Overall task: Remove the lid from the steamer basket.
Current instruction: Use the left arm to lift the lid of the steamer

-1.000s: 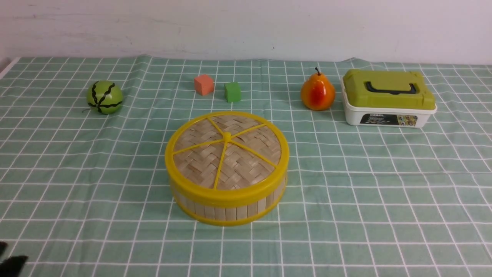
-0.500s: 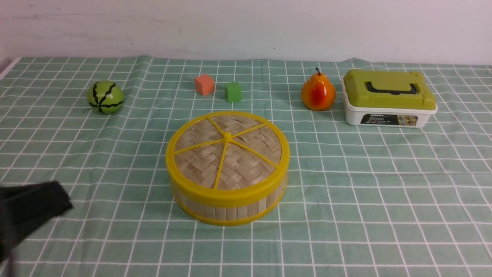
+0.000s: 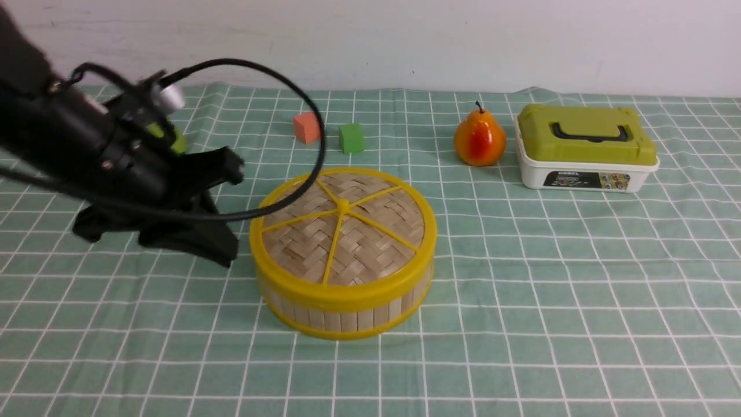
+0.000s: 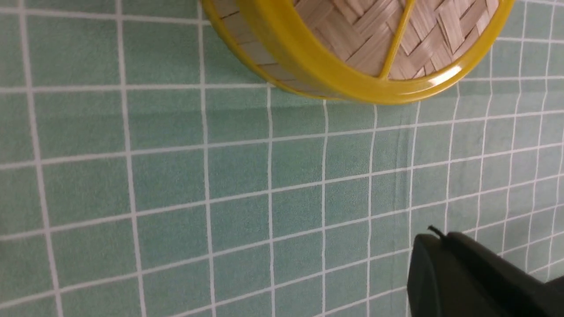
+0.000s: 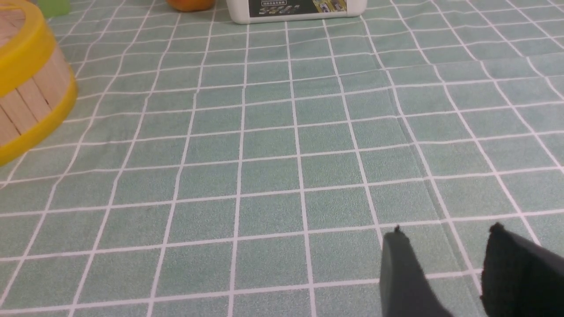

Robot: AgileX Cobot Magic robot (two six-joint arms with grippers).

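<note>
The green checked tablecloth (image 3: 521,289) covers the whole table. The left arm (image 3: 87,150) stretches over its left part. The steamer basket (image 3: 341,315) stands in the middle of the cloth, and the lid (image 3: 341,231) sits closed on top of it. The left gripper (image 3: 231,211) is just beside the basket, jaws spread wide. The right gripper (image 5: 447,229) is low over bare cloth, also spread.

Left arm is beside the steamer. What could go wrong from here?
1. The lid fits flush on the steamer basket; if the open left gripper pinches the rim too low, the basket might lift with it, and nothing holds the basket down.
2. The left arm's cable loops across the lid's edge in the front view and could snag the centre knob.
</note>
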